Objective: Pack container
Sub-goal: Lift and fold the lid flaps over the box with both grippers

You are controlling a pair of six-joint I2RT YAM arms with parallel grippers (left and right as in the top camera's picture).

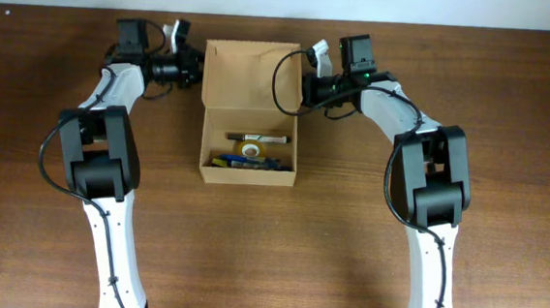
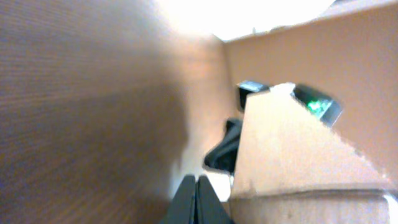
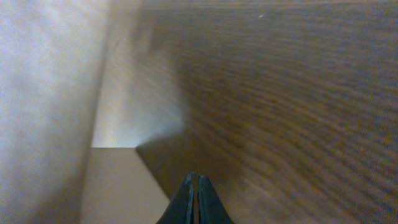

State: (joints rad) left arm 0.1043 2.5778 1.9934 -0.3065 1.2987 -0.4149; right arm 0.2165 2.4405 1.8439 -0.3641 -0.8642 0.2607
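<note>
The container point(image 1: 247, 173) is a small tan cardboard box in the middle of the table, its flap lid point(image 1: 251, 75) standing open at the far side. Inside lie a white marker point(image 1: 255, 136), a roll of tape point(image 1: 251, 149) and blue and yellow pens point(image 1: 245, 162). My left gripper point(image 1: 197, 68) is shut and empty beside the lid's left edge; the left wrist view shows its fingers point(image 2: 196, 194) pressed together next to the cardboard point(image 2: 292, 149). My right gripper point(image 1: 308, 84) is shut and empty beside the lid's right edge, its fingers point(image 3: 193, 198) close to the cardboard point(image 3: 43, 93).
The brown wooden table point(image 1: 511, 112) spreads all round the box. Both arms reach in from the near edge, their forearms flanking the box on the left and right.
</note>
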